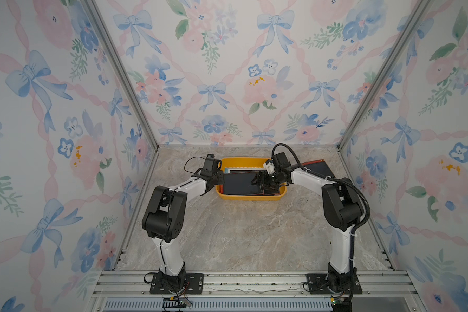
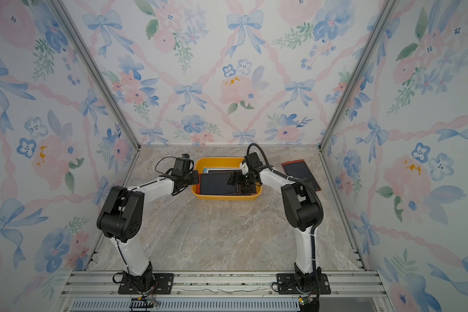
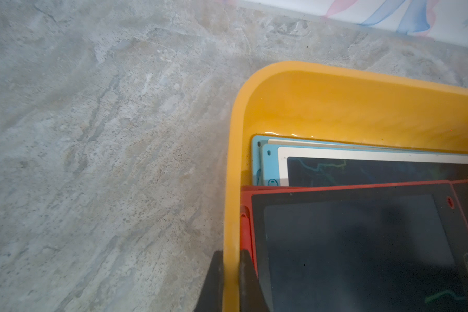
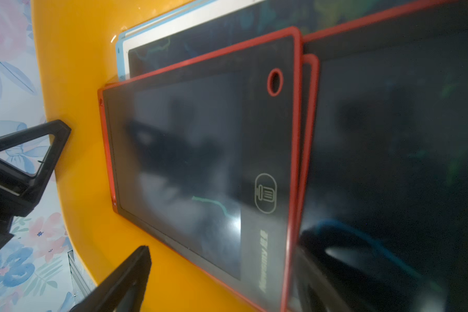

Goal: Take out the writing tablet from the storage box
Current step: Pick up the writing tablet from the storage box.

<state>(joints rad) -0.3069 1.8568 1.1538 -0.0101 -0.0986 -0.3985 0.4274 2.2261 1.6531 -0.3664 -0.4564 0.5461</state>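
Blue tablet point(image 3: 270, 167) mostly under red tablet point(image 3: 349, 243); outside tablet point(image 1: 318, 165) partly behind right arm point(image 1: 305, 177).

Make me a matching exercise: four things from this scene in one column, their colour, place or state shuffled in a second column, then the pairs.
1. box
2. left gripper
3. right gripper
4. blue tablet

A. jaws open, over the red tablets
B. yellow-orange
C. partly covered, inside the box
D. jaws shut on the box rim

Pairs: 1-B, 2-D, 3-A, 4-C
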